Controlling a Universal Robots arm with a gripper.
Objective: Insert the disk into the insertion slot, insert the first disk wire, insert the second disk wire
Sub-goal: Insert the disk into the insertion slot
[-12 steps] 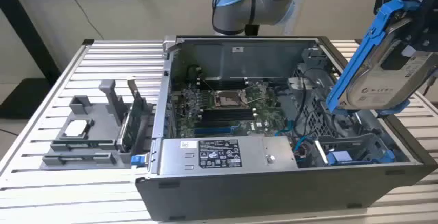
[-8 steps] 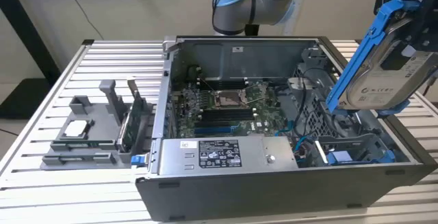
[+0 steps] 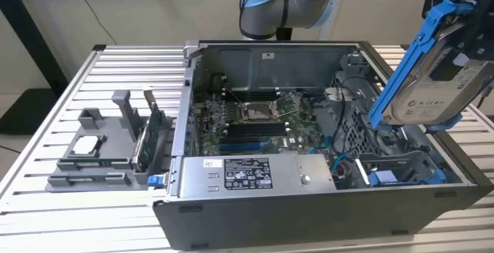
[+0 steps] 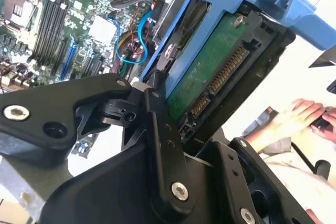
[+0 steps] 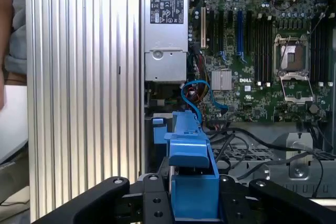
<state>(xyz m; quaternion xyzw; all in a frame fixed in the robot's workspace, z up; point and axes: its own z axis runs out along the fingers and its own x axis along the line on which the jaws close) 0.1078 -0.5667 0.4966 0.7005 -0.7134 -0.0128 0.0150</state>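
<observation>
At the near edge of the open case [image 3: 309, 218] sits the power supply [image 3: 255, 175]. Just to the exterior view's right of it is the slot [image 3: 397, 169], grey metal with blue fittings. A blue wire [image 3: 339, 149] loops loose between the two. Above the slot and clear of it I hold the disk [image 3: 432, 85] in its blue carrier, standing on end and tilted. My fingers [image 5: 155, 208] are clamped on the carrier from both sides. In the second wrist view the disk's green board and connector face the camera, and a person's hand [image 4: 304, 114] shows beyond it. Farther into the case lies the motherboard [image 3: 255, 114]. At the exterior view's left, a grey holder [image 3: 100, 149] stands on the desk [image 3: 46, 206] beside the case. At the far side rises my arm [image 3: 266, 4].
</observation>
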